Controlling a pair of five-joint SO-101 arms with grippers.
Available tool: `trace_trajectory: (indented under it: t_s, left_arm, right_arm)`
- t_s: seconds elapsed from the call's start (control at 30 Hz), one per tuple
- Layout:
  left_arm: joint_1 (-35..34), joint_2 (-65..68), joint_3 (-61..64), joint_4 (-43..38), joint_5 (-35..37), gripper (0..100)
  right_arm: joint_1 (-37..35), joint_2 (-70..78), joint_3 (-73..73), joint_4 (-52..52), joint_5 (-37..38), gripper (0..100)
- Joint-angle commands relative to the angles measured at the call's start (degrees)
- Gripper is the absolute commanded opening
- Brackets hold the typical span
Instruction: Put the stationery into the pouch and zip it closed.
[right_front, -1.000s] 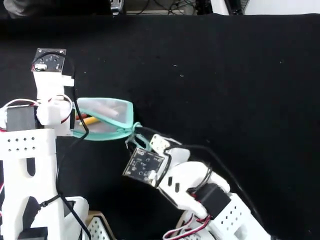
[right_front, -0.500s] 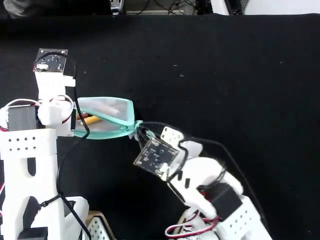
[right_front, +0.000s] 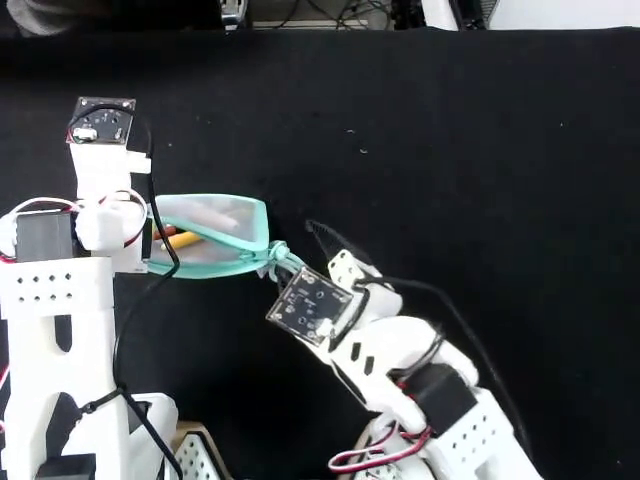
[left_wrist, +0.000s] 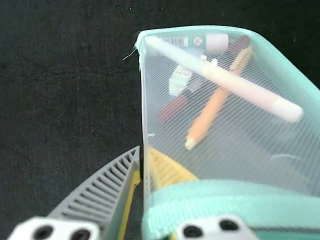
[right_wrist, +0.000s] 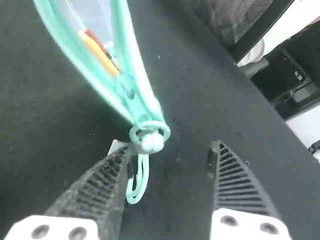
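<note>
A teal mesh pouch (right_front: 210, 236) is held above the black table at the left. Through its mesh I see a white pen (left_wrist: 225, 82), an orange pen (left_wrist: 215, 107) and a small red item (left_wrist: 170, 109). My left gripper (left_wrist: 142, 170) is shut on the pouch's near end, with the mesh edge pinched between its fingers. The zipper slider (right_wrist: 131, 92) sits at the pouch's other end, and the two teal sides spread apart beyond it. The ring pull (right_wrist: 147, 136) and its cord loop hang just beside one fingertip of my open right gripper (right_wrist: 170, 150), seen from above as my right gripper (right_front: 298, 252).
The left arm's white frame (right_front: 55, 300) stands along the table's left side. The right arm's body (right_front: 420, 390) fills the front middle. Black cloth (right_front: 480, 150) stretches free to the right and back. Cables and a chair lie past the far edge.
My right gripper swung up and to the right along the pouch's zipper end and now stands open beside the pull. The pouch and the left arm stayed put.
</note>
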Motion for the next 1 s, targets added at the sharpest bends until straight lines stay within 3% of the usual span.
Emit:
trace_trajectory:
  t_s: [0.0, 0.27, 0.67, 0.97]
  left_arm:
    - [-0.4, 1.1, 1.1, 0.0, -0.1, 3]
    - [-0.4, 1.3, 0.9, 0.0, -0.1, 3]
    - [-0.6, 1.3, 1.0, 0.0, -0.1, 3]
    - [-0.7, 1.2, 1.0, 0.0, -0.1, 3]
  right_arm:
    - [0.1, 0.2, 1.0, -3.0, 1.1, 24.3]
    - [-0.2, 0.9, 1.4, -6.0, 5.6, 24.3]
    - [-3.6, 19.6, -6.4, -9.4, 5.6, 24.3]
    - [-2.4, 19.7, -7.3, -11.3, 6.1, 5.6]
